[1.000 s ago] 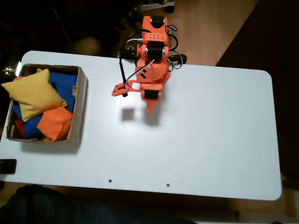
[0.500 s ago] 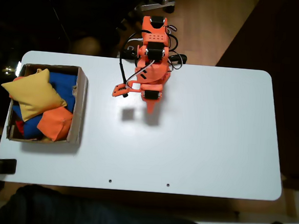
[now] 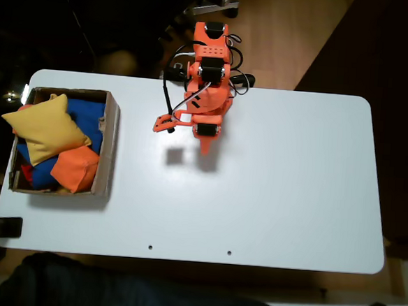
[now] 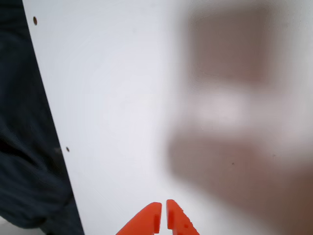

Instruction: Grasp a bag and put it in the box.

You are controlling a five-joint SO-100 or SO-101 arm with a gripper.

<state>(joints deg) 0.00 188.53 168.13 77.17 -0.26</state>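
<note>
Yellow bag lay heaped atop the box, overhanging its rim; jaws shut, empty over bare worktop. Could slip out if nudged.

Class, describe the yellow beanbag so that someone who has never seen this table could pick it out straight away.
In the fixed view, start at the white table and go to the brown cardboard box at its left end. The yellow beanbag lies on top of the pile inside, towards the box's upper left. Unlike the blue beanbag under it and the orange beanbag beside it, it is yellow, with pointed corners.
</note>
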